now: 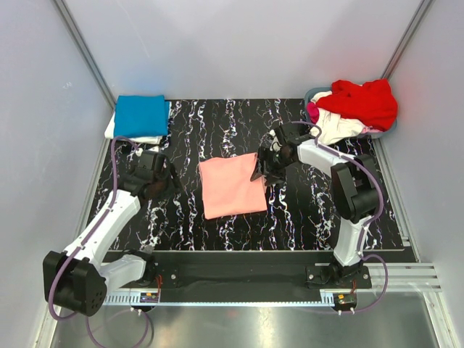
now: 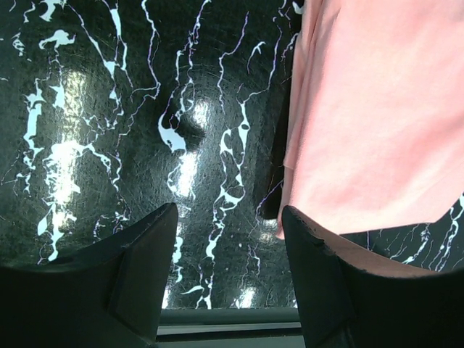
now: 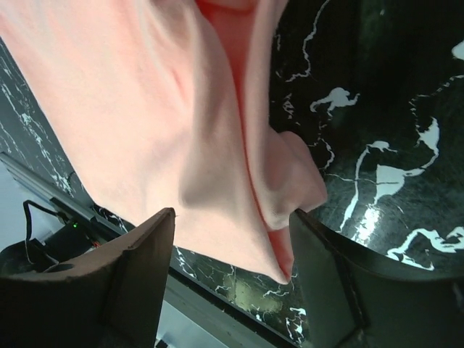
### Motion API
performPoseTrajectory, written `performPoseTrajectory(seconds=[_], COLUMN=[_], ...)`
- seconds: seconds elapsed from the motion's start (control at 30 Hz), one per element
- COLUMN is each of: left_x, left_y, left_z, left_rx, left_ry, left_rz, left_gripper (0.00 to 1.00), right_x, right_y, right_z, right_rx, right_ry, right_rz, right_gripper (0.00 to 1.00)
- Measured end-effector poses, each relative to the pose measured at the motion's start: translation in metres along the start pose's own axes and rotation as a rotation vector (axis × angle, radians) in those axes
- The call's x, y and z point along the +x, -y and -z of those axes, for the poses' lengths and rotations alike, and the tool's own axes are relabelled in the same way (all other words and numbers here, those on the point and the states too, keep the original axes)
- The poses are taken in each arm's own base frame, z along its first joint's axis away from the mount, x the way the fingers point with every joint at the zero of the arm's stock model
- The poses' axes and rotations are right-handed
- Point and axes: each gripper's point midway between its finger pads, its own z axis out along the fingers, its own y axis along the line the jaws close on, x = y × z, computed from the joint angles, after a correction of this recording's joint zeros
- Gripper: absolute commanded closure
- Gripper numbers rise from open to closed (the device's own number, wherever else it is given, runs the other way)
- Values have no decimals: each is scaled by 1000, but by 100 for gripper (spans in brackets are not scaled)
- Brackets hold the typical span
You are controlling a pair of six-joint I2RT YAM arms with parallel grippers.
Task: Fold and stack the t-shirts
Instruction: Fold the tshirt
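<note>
Under right claw (image 1: 262, 172), salmon-pink t-shirt (image 1: 228, 187), right edge bunched

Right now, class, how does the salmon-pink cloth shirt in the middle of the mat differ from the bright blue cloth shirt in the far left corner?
The salmon-pink shirt spreads wider; the bright blue shirt is a smaller packet. The pink one lies straight on the black marbled mat, right edge rumpled; the blue one rests flat on a white cloth. Both are plain, folded rectangles.
</note>
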Motion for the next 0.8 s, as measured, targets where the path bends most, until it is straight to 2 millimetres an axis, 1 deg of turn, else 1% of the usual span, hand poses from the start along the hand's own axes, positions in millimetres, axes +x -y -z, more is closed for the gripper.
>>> performPoseTrajectory(seconds=[0.2,0.3,0.33,0.4,0.43,0.47,0.5,0.53,0.57,0.7,0.8], left_x=[3,4,3,3,3,3,3,4,5,8,8], left_y=[-2,-3,-2,-2,-2,-2,-2,-3,-3,-6,-5], left_z=[-2,-3,-3,-3,-3,-3,-3,-4,-5,-6,-5], left_rx=[-4,-5,-4,-3,-3,-2,-3,-3,-5,-12,-10], left_ry=[-6,-6,-5,-4,-3,-3,-3,-4,-6,-15,-13], left_rz=[-1,-1,-1,-1,-1,-1,-1,-1,-1,-1,-1], left_gripper=[36,36,36,36,36,37,37,37,37,37,37], right_x=[0,1,3,4,4,3,3,3,2,3,6], right_y=[-3,-3,-5,-10,-15,-18,-23,-28,-33,-49,-51], right_z=[-8,-13,-14,-14,-14,-14,-14,-13,-13,-11,-13], right_rx=[-19,-25,-30,-51,-74,-87,-109,-134,-160,-253,-286], right_ry=[-10,-22,-28,-34,-35,-35,-38,-40,-41,-55,-63], right_rz=[-2,-8,-11,-12,-14,-16,-20,-24,-26,-41,-51], right_gripper=[31,40,52,67,78,86,90,97,100,100,100])
